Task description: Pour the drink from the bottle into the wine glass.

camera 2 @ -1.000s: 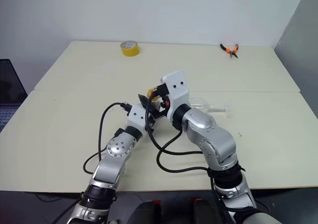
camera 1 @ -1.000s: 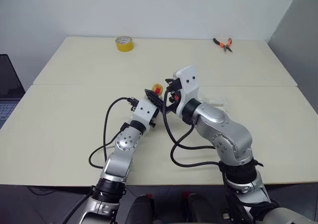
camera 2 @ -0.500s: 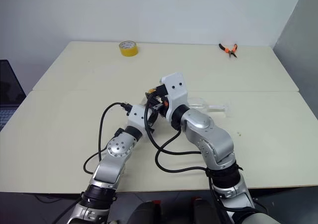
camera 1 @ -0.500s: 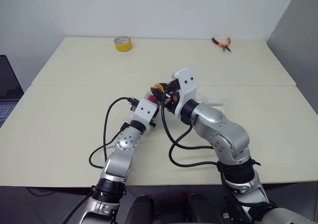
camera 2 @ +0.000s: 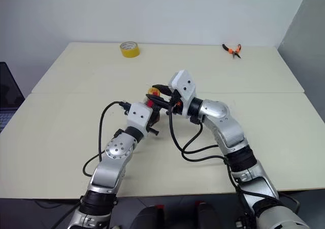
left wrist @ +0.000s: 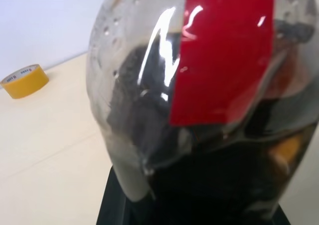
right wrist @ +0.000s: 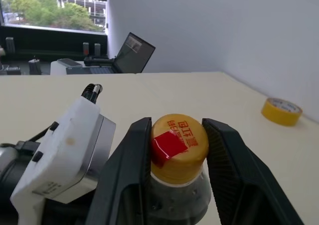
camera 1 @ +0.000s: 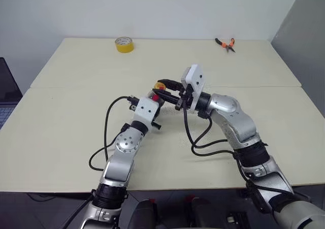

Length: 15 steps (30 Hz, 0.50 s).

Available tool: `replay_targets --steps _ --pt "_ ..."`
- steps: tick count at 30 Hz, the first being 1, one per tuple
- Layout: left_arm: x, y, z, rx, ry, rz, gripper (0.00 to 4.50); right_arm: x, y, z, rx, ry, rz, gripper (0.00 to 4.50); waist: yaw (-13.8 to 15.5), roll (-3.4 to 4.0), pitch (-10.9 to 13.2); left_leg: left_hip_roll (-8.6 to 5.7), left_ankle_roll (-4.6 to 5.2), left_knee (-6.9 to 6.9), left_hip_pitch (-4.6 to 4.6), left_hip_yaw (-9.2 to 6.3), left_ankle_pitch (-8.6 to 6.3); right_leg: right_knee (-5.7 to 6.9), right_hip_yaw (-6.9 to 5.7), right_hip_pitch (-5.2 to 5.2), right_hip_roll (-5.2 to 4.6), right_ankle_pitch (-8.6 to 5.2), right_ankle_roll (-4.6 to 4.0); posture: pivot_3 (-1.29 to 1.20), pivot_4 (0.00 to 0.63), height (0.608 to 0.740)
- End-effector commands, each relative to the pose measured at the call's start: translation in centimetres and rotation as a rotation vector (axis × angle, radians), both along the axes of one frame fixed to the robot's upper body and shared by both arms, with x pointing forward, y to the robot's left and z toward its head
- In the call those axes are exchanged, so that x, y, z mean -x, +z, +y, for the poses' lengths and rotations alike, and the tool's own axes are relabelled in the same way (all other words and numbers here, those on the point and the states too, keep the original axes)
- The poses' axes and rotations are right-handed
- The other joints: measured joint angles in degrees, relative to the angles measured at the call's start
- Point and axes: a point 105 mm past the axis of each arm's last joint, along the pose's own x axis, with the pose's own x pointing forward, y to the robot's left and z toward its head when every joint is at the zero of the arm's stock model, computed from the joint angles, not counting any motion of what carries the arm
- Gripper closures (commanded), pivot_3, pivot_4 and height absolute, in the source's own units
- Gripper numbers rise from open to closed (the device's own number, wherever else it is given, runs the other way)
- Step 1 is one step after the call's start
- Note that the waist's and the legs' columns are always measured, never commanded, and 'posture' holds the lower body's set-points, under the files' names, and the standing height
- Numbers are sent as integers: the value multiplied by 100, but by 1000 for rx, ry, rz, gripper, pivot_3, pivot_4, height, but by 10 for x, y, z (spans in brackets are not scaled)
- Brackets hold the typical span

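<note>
Near the middle of the head frames, held clear of the table: small clear bottle with red label, gripped low on its body by the left gripper, fingers pressed tight onto the plastic. In the left wrist frame, bottle wall right up against the lens, red label band at upper right, dark drink pooled in the lower part, droplets on the clear plastic above.

From the right of centre, reaching leftward across the frame: right gripper, its two black fingers closed around the yellow cap, one finger on each side and touching it. Cap on the bottle, red square on its top with printed red characters beside it.

Upper left of the head frames, far side of the table: yellow tape roll, well apart from both arms; same roll at the right edge of the right wrist frame and the left edge of the left wrist frame. Upper right, also far back: orange-handled pliers. At the left edge of the head frames, a laptop.
</note>
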Motion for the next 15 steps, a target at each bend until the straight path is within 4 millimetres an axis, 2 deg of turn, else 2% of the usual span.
replay_targets --steps 1,7,8,14,15 --pt "7 30 -2 43 -16 -102 3730 -16 3 -14 55 -32 -79 3255 0 0 0 1 0 0 0 -1 0 0 -1 0 0 0 0 0 150 740" --pt "9 28 -4 39 -27 -100 3748 -13 1 -12 6 37 41 3255 5 1 2 2 -1 0 -2 0 0 0 0 0 -4 1 -1 0 150 740" --pt "10 28 -5 39 -27 -99 3748 -11 2 -12 -17 39 65 2504 5 1 2 2 0 0 -2 0 0 0 0 0 -5 1 -1 0 150 740" --pt "10 28 -5 42 -23 -101 3754 11 10 -11 -121 2 175 500 11 2 3 3 -1 0 -5 -2 0 1 -1 -1 -6 1 -2 0 150 740" --pt "9 28 -5 42 -21 -103 3754 18 12 -9 -131 -16 182 487 12 2 3 3 -1 0 -6 -3 0 1 -1 -2 -6 1 -2 0 150 740"
